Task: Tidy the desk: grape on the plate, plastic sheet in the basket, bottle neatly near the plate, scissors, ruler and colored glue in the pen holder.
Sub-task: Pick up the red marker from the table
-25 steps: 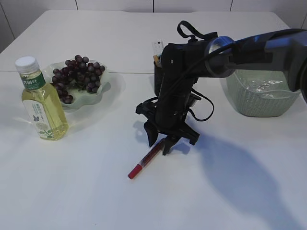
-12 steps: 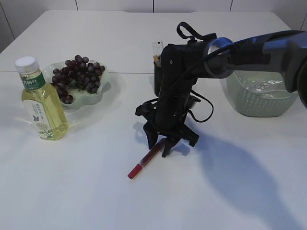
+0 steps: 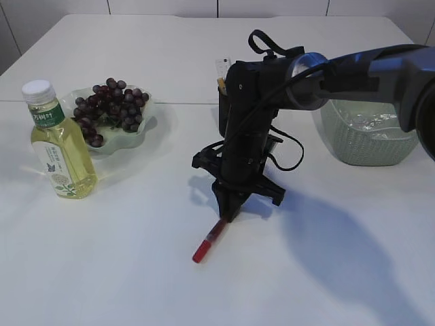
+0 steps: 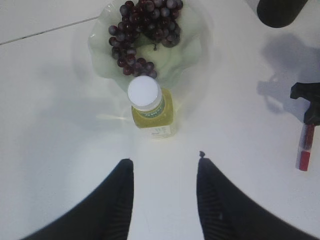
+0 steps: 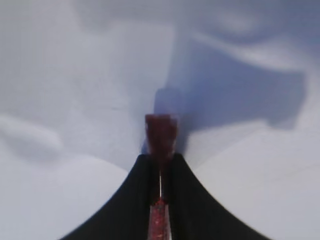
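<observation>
My right gripper [image 3: 225, 212] is shut on the colored glue [image 3: 207, 239], a thin red tube. Its red cap end [image 5: 161, 132] sticks out past the fingertips, low over the table. Purple grapes [image 3: 109, 105] lie on the pale green plate [image 3: 146, 125]. The bottle [image 3: 58, 146] of yellow drink stands upright beside that plate. My left gripper [image 4: 165, 162] hangs open above the bottle [image 4: 148, 105], holding nothing. A white ruler [image 3: 223, 68] stands in the black pen holder [image 3: 222, 105], mostly hidden behind the right arm. A plastic sheet [image 3: 370, 122] lies in the green basket [image 3: 367, 146]. I cannot make out the scissors.
The right arm reaches in from the right edge and crosses in front of the pen holder. White table stretches in front of the glue and to the basket's near side. The left wrist view shows the glue [image 4: 305, 150] at its right edge.
The right gripper's jaws closed on the glue tube. The tube swung from lying slanted left to pointing more straight toward the front.
</observation>
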{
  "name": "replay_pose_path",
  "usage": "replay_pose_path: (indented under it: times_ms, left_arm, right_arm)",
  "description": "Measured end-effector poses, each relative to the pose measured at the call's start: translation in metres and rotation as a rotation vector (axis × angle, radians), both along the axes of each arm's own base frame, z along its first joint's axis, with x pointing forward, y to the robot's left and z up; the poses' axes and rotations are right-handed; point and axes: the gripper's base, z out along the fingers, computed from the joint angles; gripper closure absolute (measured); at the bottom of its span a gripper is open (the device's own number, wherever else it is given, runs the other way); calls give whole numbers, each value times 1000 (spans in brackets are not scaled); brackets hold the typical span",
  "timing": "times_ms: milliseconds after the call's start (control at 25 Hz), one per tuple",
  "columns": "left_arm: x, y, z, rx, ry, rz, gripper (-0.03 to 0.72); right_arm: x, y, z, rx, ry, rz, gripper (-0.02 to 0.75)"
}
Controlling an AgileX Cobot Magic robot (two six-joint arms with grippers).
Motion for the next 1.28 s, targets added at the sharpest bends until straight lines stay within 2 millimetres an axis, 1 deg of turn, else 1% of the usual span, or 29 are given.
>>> replay_pose_path:
  times_ms: [80,280,560,640,880,1080,1160,1280]
  left_arm:
    - [0,0,0,0,0,0,381]
    - [0,0,0,0,0,0,381]
    - [0,0,0,2,-1,1,381]
    - [0,0,0,2,-1,1,381]
    - [0,0,0,2,-1,1,381]
    - [0,0,0,2,-1,1,381]
    - [0,0,0,2,-1,1,381]
    - [0,0,0,2,-1,1,381]
  right_arm:
    - [-1,-1,1,-13,6,27,690]
    - [2,-1,3,-28,-6,93,700]
    - [18,6,32,9,-130,274,701]
    - [19,9,37,43,-149,333,701]
    - [14,22,43,201,-129,393,701]
    - [12,26,46,261,-139,452,701]
    - [11,25,54,269,-169,499,701]
    - [9,22,79,263,-243,572,701]
